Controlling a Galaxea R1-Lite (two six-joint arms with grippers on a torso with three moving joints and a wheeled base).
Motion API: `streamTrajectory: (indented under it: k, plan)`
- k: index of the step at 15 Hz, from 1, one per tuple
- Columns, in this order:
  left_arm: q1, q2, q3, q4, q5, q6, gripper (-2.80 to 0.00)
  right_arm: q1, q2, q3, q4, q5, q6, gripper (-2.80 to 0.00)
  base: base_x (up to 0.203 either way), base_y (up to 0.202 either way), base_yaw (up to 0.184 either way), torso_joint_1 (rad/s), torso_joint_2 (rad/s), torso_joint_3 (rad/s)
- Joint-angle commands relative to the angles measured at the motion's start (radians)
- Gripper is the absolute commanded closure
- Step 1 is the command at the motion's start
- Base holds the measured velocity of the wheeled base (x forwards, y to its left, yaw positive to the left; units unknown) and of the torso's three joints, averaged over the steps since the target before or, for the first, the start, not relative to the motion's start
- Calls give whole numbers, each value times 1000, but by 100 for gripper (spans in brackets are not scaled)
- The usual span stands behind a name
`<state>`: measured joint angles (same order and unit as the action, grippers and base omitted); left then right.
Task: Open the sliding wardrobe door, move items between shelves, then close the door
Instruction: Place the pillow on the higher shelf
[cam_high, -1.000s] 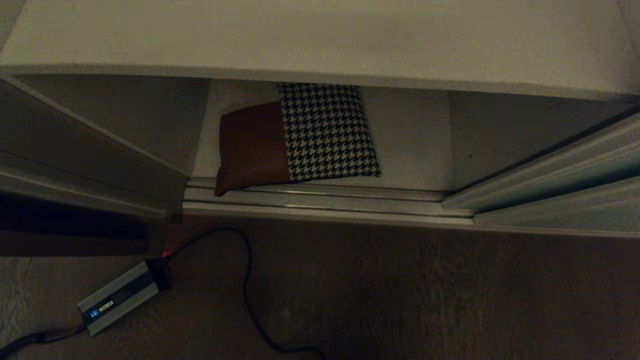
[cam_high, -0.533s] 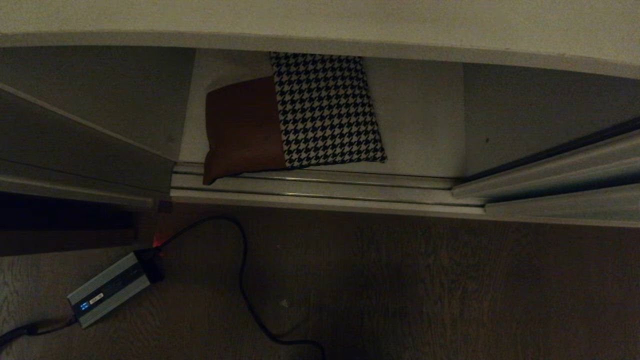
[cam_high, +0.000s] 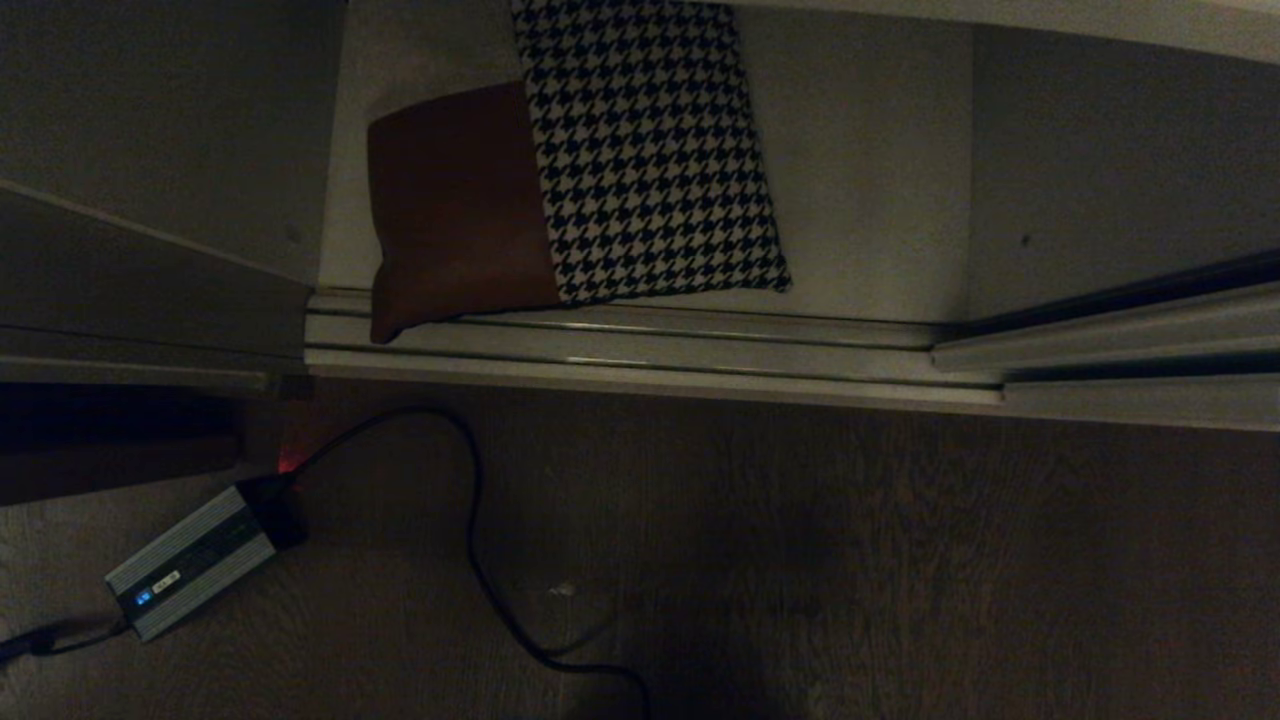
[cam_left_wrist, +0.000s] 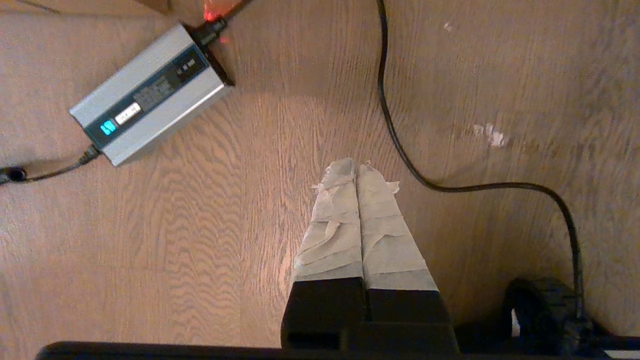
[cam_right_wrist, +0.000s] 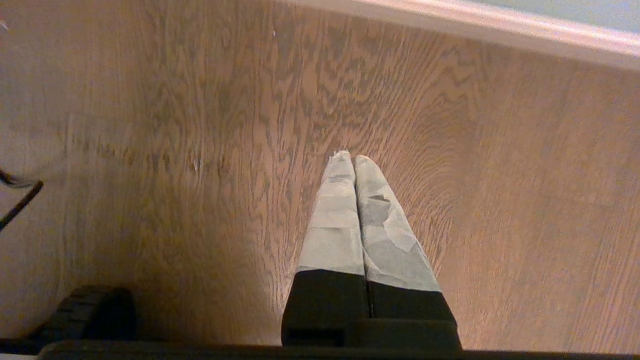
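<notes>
The wooden floor (cam_high: 800, 560) fills the lower half of the head view and lies under both arms in the wrist views. Behind it, the wardrobe stands open: the sliding wardrobe door (cam_high: 1130, 400) is pushed to the right side, and its pale edge meets the metal track (cam_high: 640, 350) that runs along the front of the bottom shelf (cam_high: 870, 180). On this off-white shelf lies the cushion (cam_high: 580, 170), flat, toward the left part of the opening. Its rust-brown corner hangs a little over the track, and the houndstooth patch lies to the right of the brown one.

On the floor at the left sits a silver power box (cam_high: 190, 562) with a small lit display. A black cable (cam_high: 470, 540) curves from it across the floor in front of the wardrobe.

The left claw (cam_left_wrist: 356, 167) hangs above the floor, near the cable, with the taped fingers pressed together and nothing between them. The right claw (cam_right_wrist: 353, 159) also points down at bare floor, fully closed and empty.
</notes>
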<state>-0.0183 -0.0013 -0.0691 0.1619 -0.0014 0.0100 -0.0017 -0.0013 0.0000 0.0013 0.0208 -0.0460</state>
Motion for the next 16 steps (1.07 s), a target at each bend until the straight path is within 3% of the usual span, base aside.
streamTrajectory:
  k: [1, 7, 12, 16]
  plan:
    - [0, -1, 0, 1, 0, 1, 0, 0, 0, 3, 0, 1, 0, 0, 0, 0, 0, 3, 2, -201]
    - [0, -1, 0, -1, 0, -3, 0, 0, 0, 4, 0, 1, 0, 0, 0, 0, 0, 3, 3, -150]
    - [0, 1, 7, 1, -2, 78, 0, 0, 0, 3, 0, 1, 0, 0, 0, 0, 0, 1, 1, -6]
    - [0, 0, 15, -36, -6, 88, 0, 0, 0, 3, 0, 1, 0, 0, 0, 0, 0, 0, 0, 0]
